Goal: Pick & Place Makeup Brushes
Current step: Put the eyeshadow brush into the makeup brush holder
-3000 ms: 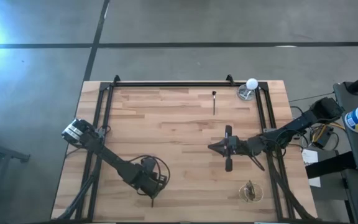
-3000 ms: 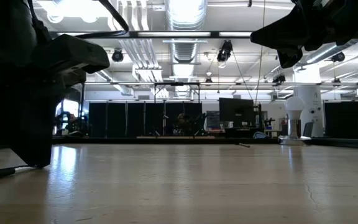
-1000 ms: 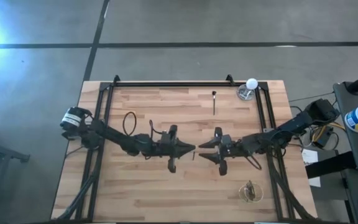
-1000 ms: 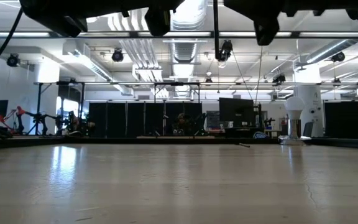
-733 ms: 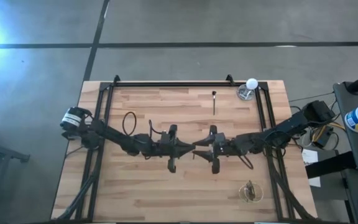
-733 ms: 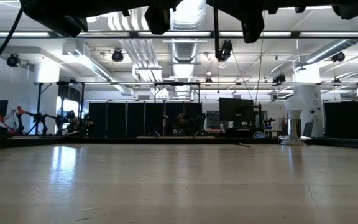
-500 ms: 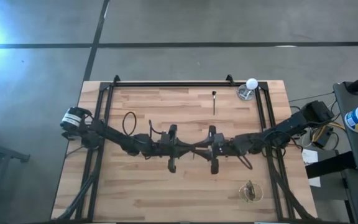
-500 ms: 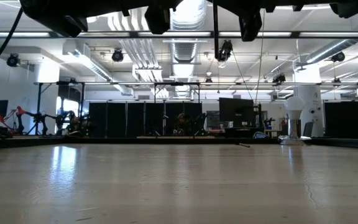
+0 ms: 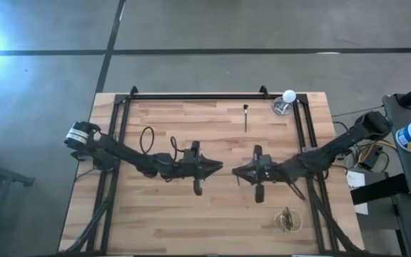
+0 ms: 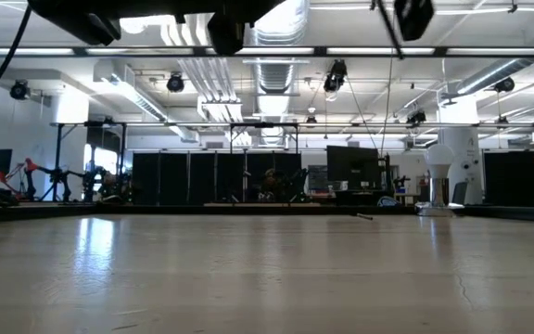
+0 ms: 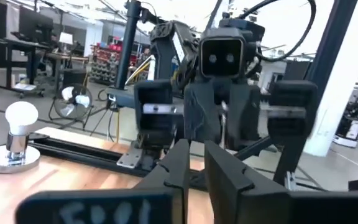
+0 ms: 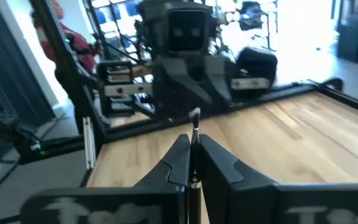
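The right gripper pinches a brush; the left gripper faces it, slightly parted and empty. Keep the pinch firm, carry the brush level

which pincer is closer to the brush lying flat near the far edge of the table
Right. The right pincer sits just nearer than the lone makeup brush and almost in line with it; the left pincer is a little farther off to the left.

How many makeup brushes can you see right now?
2. One brush lies on the table's far side, near the bulb stand. The other brush is pinched in the right hand. Others may be hidden.
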